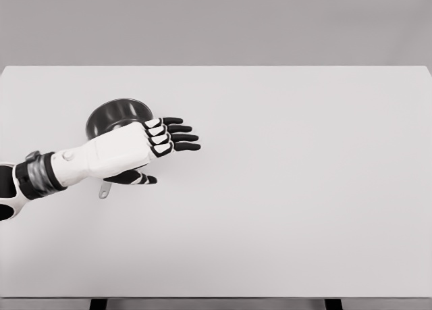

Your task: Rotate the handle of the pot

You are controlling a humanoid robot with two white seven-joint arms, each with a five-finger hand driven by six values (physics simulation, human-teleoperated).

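We have the pot sitting on the left part of the table, dark and round. Its handle runs toward us, but our left hand covers all of it except the tip, which pokes out below the palm. The hand lies across the pot's near rim, four fingers stretched out straight to the right and the thumb reaching under the palm near the handle. So the hand looks wide, holding nothing that we can see; whether the thumb touches the handle is hidden from us. Our right arm is out of view.

We judge the main risk to be pushing without a real grip. If we sweep now, the handle may slip from under the palm. The palm may also drag the rim, so the pot slides across the table instead of turning. Pressing down on the rim could tip it.
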